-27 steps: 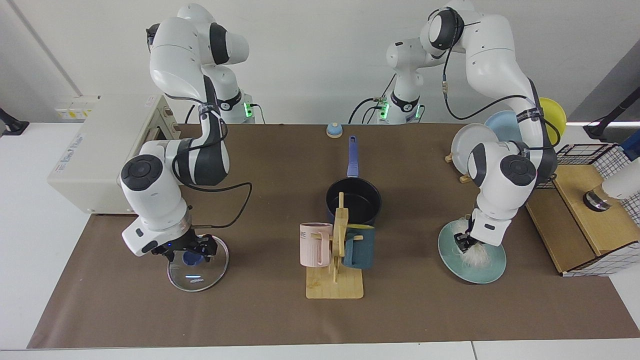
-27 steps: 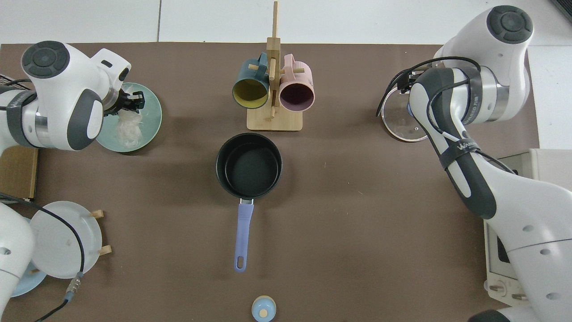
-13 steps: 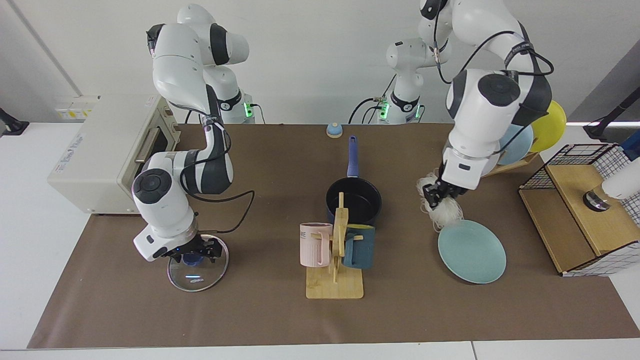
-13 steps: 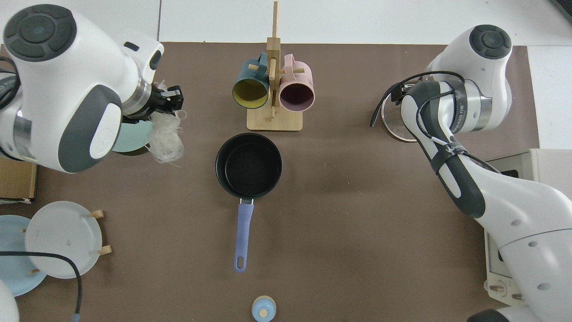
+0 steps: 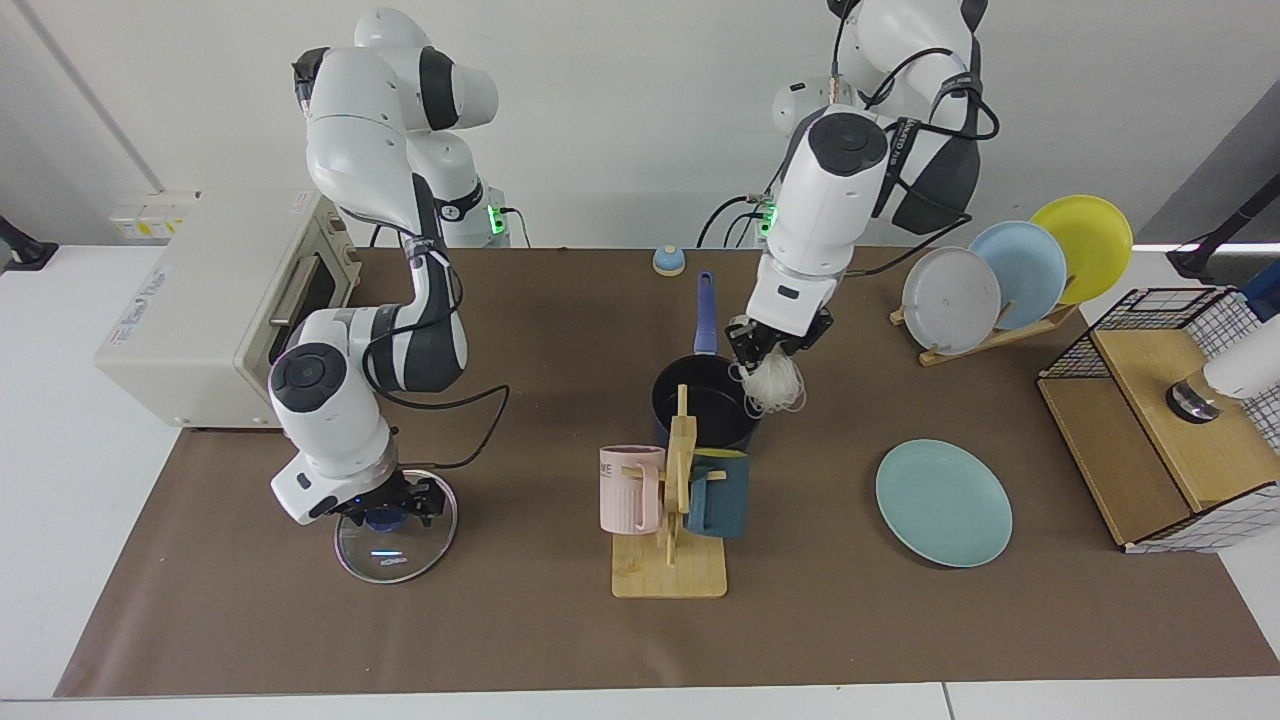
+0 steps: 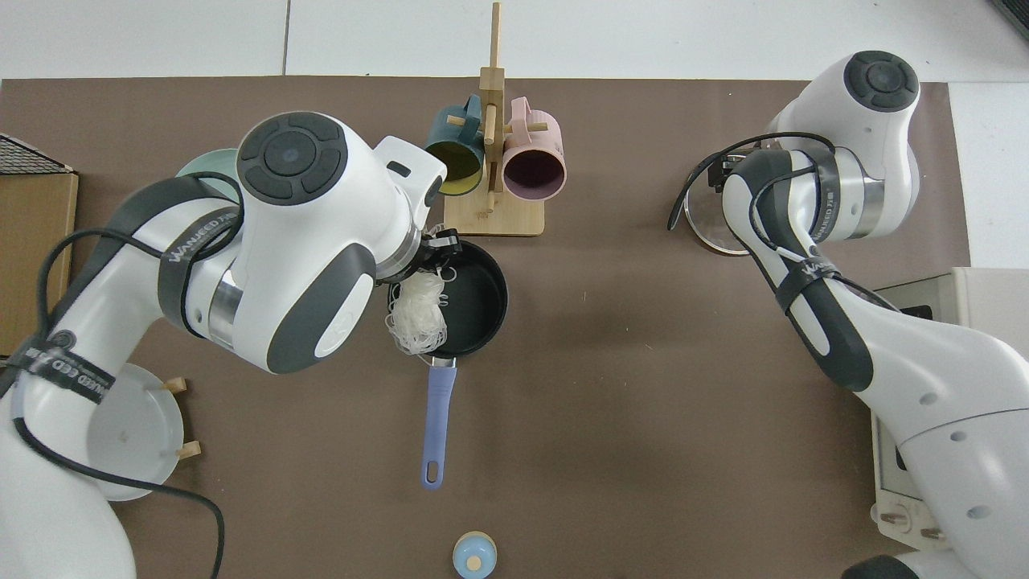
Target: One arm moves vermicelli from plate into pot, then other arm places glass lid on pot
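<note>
At the facing view's left, the right gripper straddles the blue knob of the glass lid, which lies flat on the brown mat; whether its fingers press the knob cannot be told. At centre, behind a wooden mug stand, the left gripper pinches the vermicelli, the tangle dangling over the rim of the blue-handled pot. Further right, the teal plate lies bare, well apart from the pot.
</note>
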